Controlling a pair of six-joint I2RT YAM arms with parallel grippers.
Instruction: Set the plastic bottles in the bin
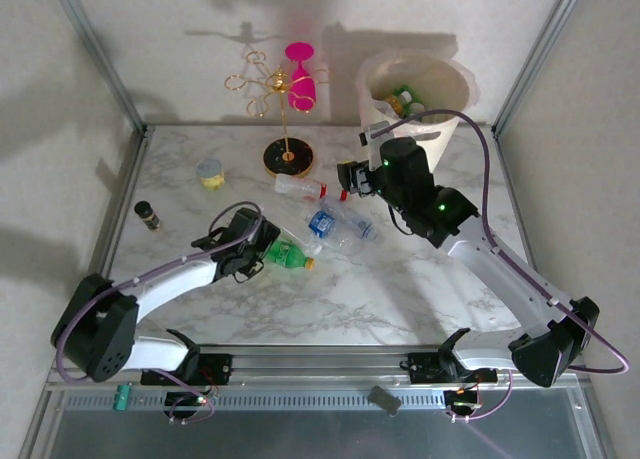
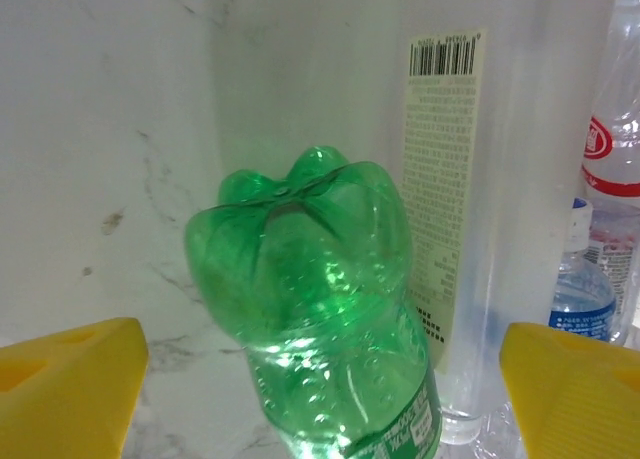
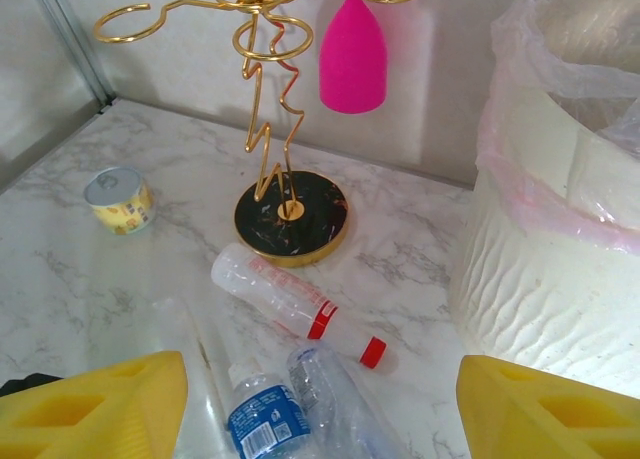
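Green bottle [image 2: 320, 279] by the left arm: where does it lie?

It lies on its side on the marble table [image 1: 400, 299], near the middle. Your left gripper [image 2: 320, 409] stands astride its base. In the left wrist view the bottle sits between your two yellow fingers [image 2: 70, 384] with a gap on either side, so your jaws are apart and grip nothing. Just beyond it lies a clear bottle with a barcode label [image 2: 440, 179].

And the right side?

Your right gripper [image 3: 320, 419] hangs over the clear bottles in the middle of the table, jaws wide and holding nothing. Under it you have a blue-labelled bottle [image 3: 262, 419]. A little farther off lies the red-capped bottle [image 3: 285, 304], on its side, near the black foot of the gold wire stand [image 3: 290, 214]. A pink glass [image 3: 352, 54] hangs from that stand.

Where is the bin?

You will find the bin [image 3: 540, 259] upright at the far right corner, lined with a thin plastic bag. It is just to the right of your right gripper. From above, some bottles in the bin [image 1: 403, 102] show, one of them green.

Anything else on the table?

A yellow tub [image 1: 210, 172] and a dark vial [image 1: 148, 214] stand at the left, well apart from both of your grippers.
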